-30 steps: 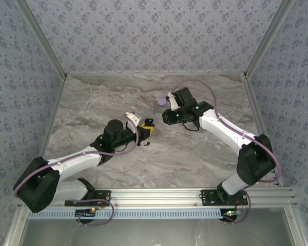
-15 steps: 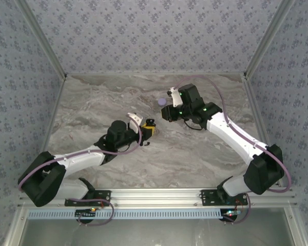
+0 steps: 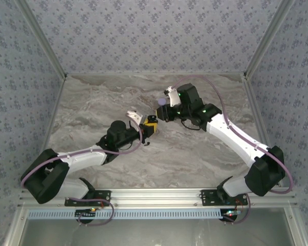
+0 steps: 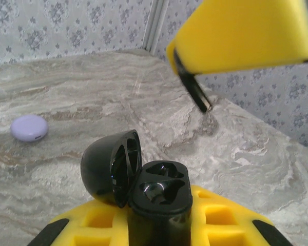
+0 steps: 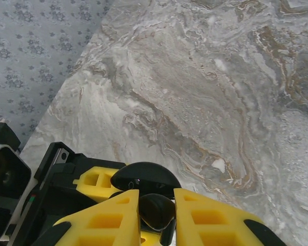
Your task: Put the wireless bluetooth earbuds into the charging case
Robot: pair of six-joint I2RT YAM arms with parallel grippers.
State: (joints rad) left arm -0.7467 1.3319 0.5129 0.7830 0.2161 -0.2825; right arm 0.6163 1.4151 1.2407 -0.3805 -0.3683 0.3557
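My left gripper [image 4: 159, 228] is shut on an upright black charging case [image 4: 159, 197], whose lid [image 4: 110, 166] hangs open to the left over two dark wells. In the right wrist view my right gripper [image 5: 156, 218] is shut on a black earbud [image 5: 154, 207], right above the case's open lid [image 5: 145, 179]. Seen from the left wrist, the right gripper's yellow finger [image 4: 246, 33] hangs above the case, a thin black tip [image 4: 195, 95] sticking down from it. From the top camera the two grippers, left [image 3: 150, 128] and right [image 3: 162, 114], almost meet mid-table.
A lavender round case [image 3: 161, 102] lies shut on the marble table [image 3: 205, 148] just behind the right gripper, also seen as the lavender case [image 4: 29, 127] far left. A small black piece [image 3: 147, 145] lies on the table near the left gripper. Patterned walls enclose three sides.
The right gripper has moved left and a little back with the earbud, ending above the case. The left gripper has shifted right with the open case towards it.
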